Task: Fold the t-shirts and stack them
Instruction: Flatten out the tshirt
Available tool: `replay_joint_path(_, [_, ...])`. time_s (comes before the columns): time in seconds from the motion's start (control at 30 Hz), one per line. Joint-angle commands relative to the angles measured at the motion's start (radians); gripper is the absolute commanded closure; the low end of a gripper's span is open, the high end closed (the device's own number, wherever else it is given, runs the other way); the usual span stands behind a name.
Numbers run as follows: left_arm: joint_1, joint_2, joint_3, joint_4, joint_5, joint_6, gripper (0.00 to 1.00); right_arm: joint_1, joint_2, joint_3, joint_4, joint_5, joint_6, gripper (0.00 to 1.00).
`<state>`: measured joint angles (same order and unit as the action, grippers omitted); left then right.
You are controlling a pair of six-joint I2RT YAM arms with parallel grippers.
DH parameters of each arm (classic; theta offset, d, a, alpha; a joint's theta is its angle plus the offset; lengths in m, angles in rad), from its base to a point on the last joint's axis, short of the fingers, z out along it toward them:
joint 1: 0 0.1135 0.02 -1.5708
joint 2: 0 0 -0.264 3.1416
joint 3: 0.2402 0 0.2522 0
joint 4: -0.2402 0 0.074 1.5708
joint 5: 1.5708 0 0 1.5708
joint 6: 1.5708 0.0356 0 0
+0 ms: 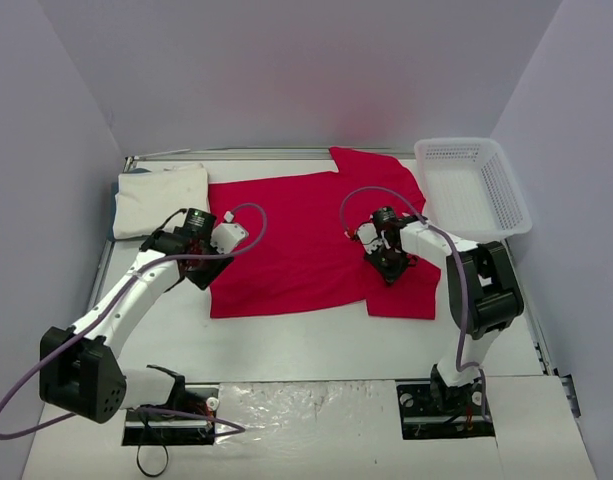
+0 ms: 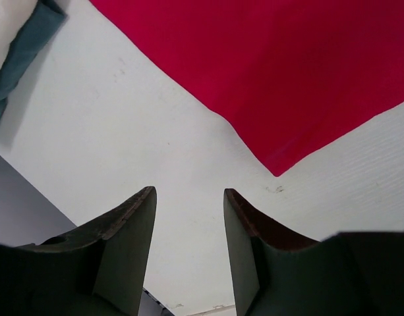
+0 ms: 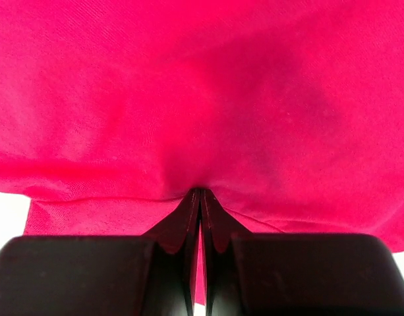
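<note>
Red t-shirt (image 1: pixel 296 240) in the clamp of the right gripper (image 3: pixel 200 191); left gripper (image 2: pixel 188 192) apart over white table (image 2: pixel 116 138).

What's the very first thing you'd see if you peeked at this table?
The big red t-shirt, spread flat in the middle, grabs the eye first. The right gripper is pinched shut on its cloth near the front right, while the left gripper hangs open by its left corner. A folded white t-shirt lies far left.

right wrist view: red t-shirt (image 3: pixel 202 99) cut off at top and sides | left wrist view: white t-shirt (image 2: pixel 7 26), only a corner in frame
</note>
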<state>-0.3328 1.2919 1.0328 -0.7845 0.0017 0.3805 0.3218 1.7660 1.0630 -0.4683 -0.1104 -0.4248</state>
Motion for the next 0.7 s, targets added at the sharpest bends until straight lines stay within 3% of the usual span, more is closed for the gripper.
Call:
replay_joint_path(0.0, [0.023, -0.046, 0.001, 0.017, -0.040, -0.026, 0.56, 0.042, 0.033, 0.032, -0.036, -0.052, -0.011, 1.00])
replay_joint_path(0.67, [0.081, -0.034, 0.010, 0.014, -0.039, -0.035, 0.56, 0.299, 0.158, 0.169, -0.085, -0.120, -0.008, 1.00])
